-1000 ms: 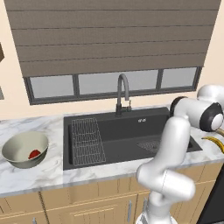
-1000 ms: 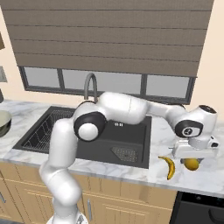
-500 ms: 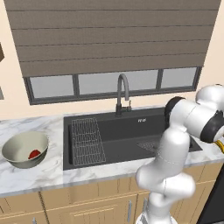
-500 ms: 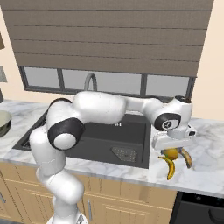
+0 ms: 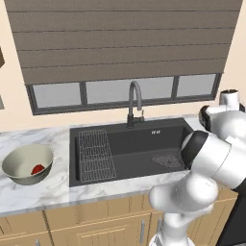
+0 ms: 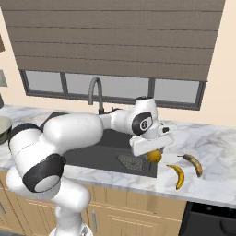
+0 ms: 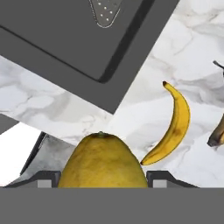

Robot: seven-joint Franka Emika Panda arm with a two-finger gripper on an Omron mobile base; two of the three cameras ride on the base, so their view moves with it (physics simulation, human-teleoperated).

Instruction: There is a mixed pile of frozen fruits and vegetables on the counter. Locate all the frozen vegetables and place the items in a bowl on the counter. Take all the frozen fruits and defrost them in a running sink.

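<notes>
- Gripper clamped on the yellow-orange fruit; piece sits bottom centre of hand view, between both fingers.
- In right base view it hangs mid-frame over the sink's right rim, clear of the counter.
- Two bananas lie on marble, right of centre.
- Bowl at left edge of left base view, red vegetable inside.

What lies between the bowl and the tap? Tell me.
In the left base view, bare marble counter, then the sink's left part with the wire rack, lies between the bowl and the tap.
</notes>
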